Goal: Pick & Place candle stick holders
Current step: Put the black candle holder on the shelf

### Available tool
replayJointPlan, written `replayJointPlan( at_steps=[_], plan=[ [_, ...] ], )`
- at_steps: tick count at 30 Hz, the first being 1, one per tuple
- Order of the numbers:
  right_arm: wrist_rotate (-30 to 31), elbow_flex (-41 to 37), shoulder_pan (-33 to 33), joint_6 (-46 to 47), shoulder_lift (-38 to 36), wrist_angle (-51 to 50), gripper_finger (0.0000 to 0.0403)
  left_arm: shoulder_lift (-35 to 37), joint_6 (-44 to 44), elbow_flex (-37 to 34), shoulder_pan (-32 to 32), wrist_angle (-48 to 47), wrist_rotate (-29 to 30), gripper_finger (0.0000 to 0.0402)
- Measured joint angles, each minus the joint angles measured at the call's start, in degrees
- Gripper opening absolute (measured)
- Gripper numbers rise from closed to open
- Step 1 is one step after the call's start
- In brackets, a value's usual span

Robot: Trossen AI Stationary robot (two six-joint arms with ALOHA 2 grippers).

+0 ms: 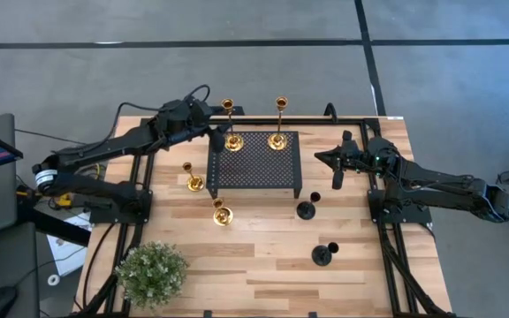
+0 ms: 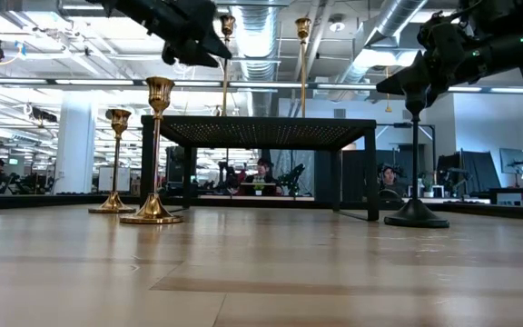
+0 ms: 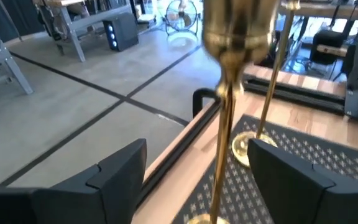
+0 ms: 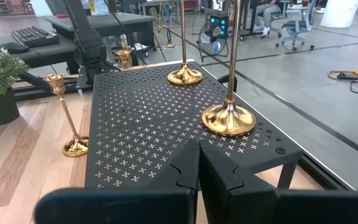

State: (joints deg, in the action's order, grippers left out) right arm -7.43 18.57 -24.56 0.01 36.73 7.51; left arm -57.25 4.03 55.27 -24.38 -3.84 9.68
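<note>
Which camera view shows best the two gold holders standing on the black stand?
The right wrist view: both tall gold holders show round bases on the perforated stand. The high view shows them small from above, the low view only stems, the left wrist view one blurred close.

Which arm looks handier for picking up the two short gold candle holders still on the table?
Probably the left. Both short gold holders stand on the wood on the left arm's side of the black stand. The left gripper, open around a tall gold holder, is nearer. The right gripper, shut, hangs beyond the stand.
</note>
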Motion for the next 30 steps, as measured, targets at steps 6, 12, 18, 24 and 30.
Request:
replayJointPlan(
  at_steps=[6, 12, 18, 24, 30],
  plan=[
    [0.01, 0.0, -0.02, 0.0, 0.0, 0.02, 0.0001, 4.94, -0.48, 0.0, 1.07, -6.03, 0.12, 0.0281],
    [0.01, 0.0, -0.02, 0.0, 0.0, 0.0, 0.0001, 10.48, -0.46, 0.0, 3.3, -12.42, -0.02, 0.0281],
    [0.0, 0.0, -0.02, 0.0, 0.0, 0.01, 0.0001, 15.94, -0.45, 0.02, 5.21, -19.5, -2.72, 0.0281],
    [0.0, 0.0, 0.0, 0.0, 0.0, 0.02, 0.0001, 19.35, -0.46, 0.02, 6.59, -26.84, -16.95, 0.028],
    [-0.01, 0.0, 0.0, 0.0, 0.0, 0.02, 0.0001, 19.57, -0.29, -1.81, 9.41, -28.32, -36.26, 0.0267]
  ],
)
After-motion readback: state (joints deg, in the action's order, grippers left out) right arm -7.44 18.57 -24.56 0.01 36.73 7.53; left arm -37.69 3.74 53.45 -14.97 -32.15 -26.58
